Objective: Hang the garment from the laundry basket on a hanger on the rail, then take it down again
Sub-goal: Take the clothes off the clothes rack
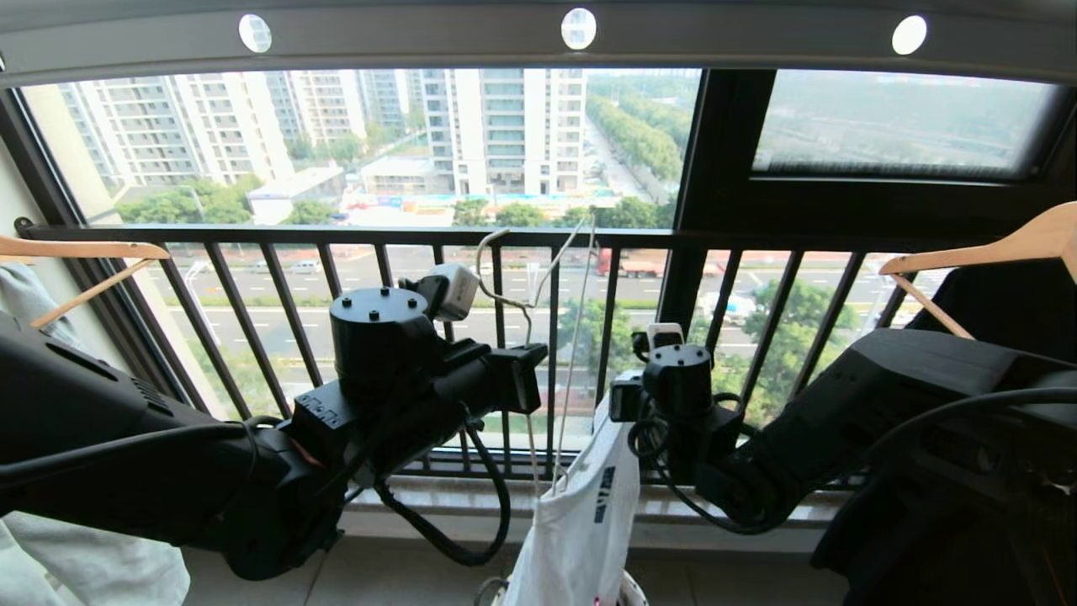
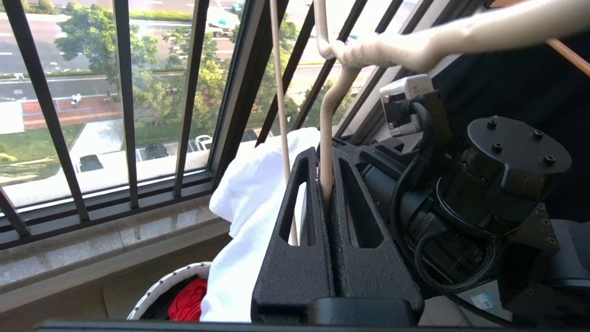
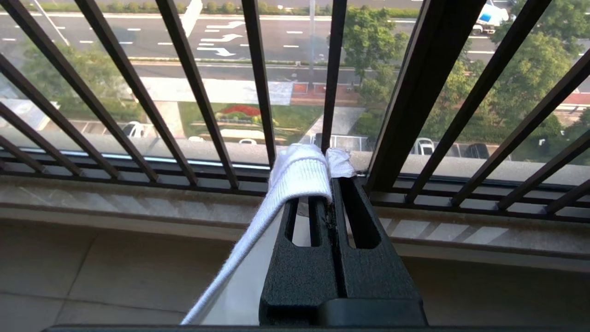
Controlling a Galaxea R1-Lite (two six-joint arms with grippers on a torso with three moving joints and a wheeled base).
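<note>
Below the pale grey rail with its round holes, my left gripper is shut on a wire arm of the cream hanger. The wire rises between the tips of the left gripper to the hanger's twisted neck. The white garment hangs beside the hanger, blue print showing. My right gripper holds its top edge. In the right wrist view the right gripper is shut on the ribbed collar. The laundry basket stands below.
The black barred window railing runs close in front of both grippers, with a stone sill beneath. Wooden hangers hang at far left and far right, the right one over dark clothing. A red garment lies in the basket.
</note>
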